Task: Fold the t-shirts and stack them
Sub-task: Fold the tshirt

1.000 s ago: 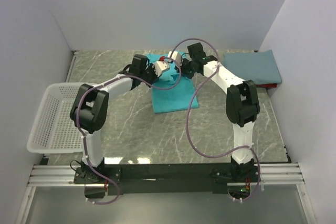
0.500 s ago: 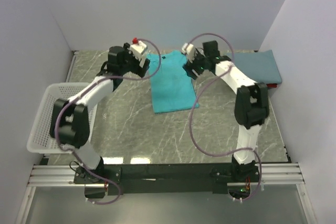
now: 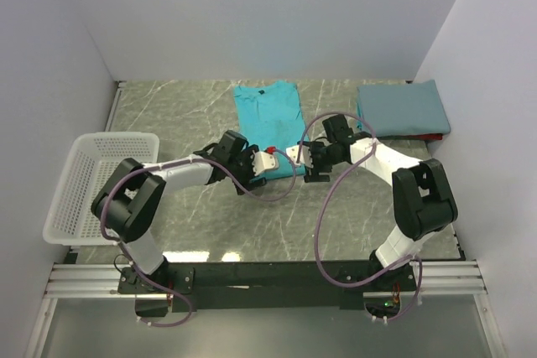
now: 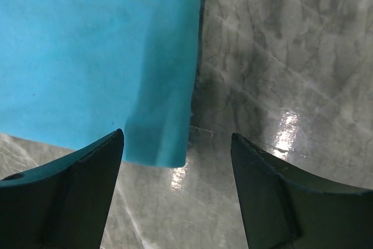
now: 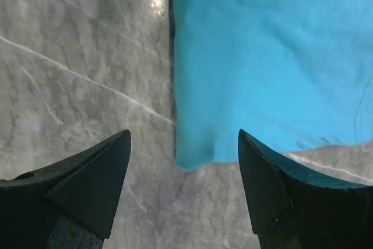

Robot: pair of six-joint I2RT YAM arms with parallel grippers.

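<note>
A bright teal t-shirt [image 3: 268,115] lies flat as a long strip at the back middle of the table, collar at the far end. My left gripper [image 3: 270,165] stands open over its near left corner, and that teal corner [image 4: 166,144] shows between the fingers [image 4: 87,167]. My right gripper [image 3: 302,160] is open over the near right corner [image 5: 198,150], which lies between its fingers [image 5: 268,173]. Neither gripper holds cloth. A slate-blue t-shirt [image 3: 403,106] rests as a folded rectangle at the back right.
A white mesh basket [image 3: 117,137] sits at the left edge of the table. A bit of red [image 3: 432,136] shows under the slate-blue shirt. Walls close in the table on the left, back and right. Purple cables loop off both arms.
Both grippers were shut at the teal shirt's far end, then opened and drew apart. They have since come down to the shirt's near corners. The shirt lies flat.
</note>
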